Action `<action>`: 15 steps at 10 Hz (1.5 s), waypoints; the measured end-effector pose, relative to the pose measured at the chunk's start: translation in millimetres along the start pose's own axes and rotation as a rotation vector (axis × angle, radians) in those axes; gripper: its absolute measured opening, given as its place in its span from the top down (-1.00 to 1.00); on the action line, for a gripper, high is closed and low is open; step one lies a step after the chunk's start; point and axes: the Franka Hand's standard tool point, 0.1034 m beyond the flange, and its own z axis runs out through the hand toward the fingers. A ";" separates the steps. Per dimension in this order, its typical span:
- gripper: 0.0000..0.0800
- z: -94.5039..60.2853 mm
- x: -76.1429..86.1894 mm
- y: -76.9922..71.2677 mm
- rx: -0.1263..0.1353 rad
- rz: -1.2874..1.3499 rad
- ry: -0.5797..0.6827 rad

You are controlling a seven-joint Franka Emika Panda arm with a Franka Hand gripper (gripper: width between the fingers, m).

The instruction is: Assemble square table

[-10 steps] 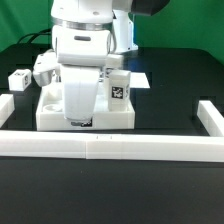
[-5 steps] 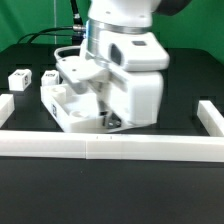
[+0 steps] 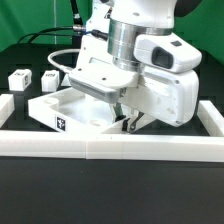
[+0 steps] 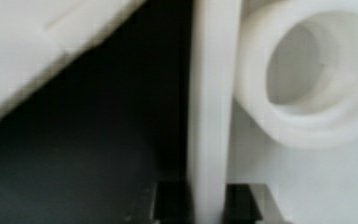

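Note:
The square table's white slab (image 3: 72,108) lies on the black table, turned at an angle, with a black-white tag (image 3: 60,124) on its near side wall. My gripper (image 3: 128,119) reaches down at the middle of the slab's near side wall on the exterior view's right. In the wrist view a thin upright wall of the slab (image 4: 211,110) runs between my dark fingertips (image 4: 172,206), beside a round socket (image 4: 314,72); my gripper (image 4: 210,206) is shut on that wall. Two white tagged leg blocks (image 3: 17,79) (image 3: 50,76) stand at the far left. Any other legs are hidden behind the arm.
Long white border bars fence the area: one along the front (image 3: 110,148), a short one on the exterior view's left (image 3: 6,108), one on the right (image 3: 212,120). Cables (image 3: 62,35) hang at the back. The arm's bulk hides the slab's far right part.
The arm has swung toward the exterior view's right and turned. The slab has rotated with it, so that a corner with its tag now faces the front bar.

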 end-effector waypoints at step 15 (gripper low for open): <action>0.81 -4.9 42.4 38.5 0.115 -0.787 0.186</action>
